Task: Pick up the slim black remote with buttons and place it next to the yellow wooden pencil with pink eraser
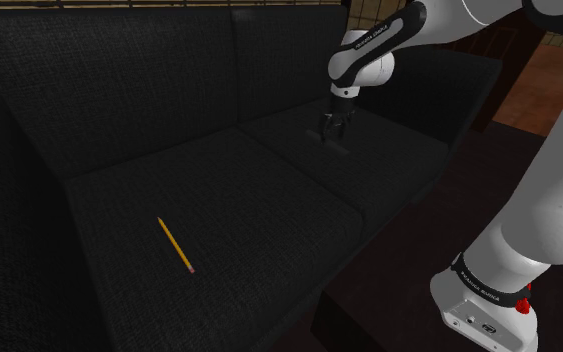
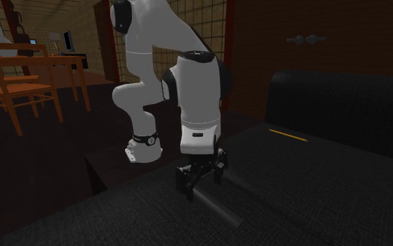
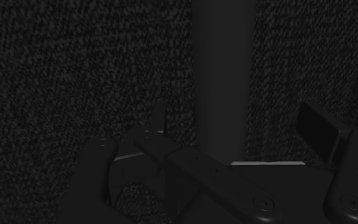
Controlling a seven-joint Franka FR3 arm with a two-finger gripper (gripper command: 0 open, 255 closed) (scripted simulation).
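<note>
I'm watching the gripper (image 1: 334, 135) (image 2: 202, 178) (image 3: 238, 124) hanging low over the black sofa (image 1: 219, 190) (image 2: 327, 189), above the seat cushion at the shoulder view's right. Its fingers are standing apart, released and clasping nothing. The slim black remote (image 2: 219, 206) (image 3: 222, 63) is lying flat on that cushion, running between the two fingers, with a gap showing beside it in the wrist view. The yellow pencil (image 1: 175, 245) (image 2: 287, 135) is lying on the neighbouring cushion, well apart from the remote, its pink eraser end pointing toward the seat's front edge.
</note>
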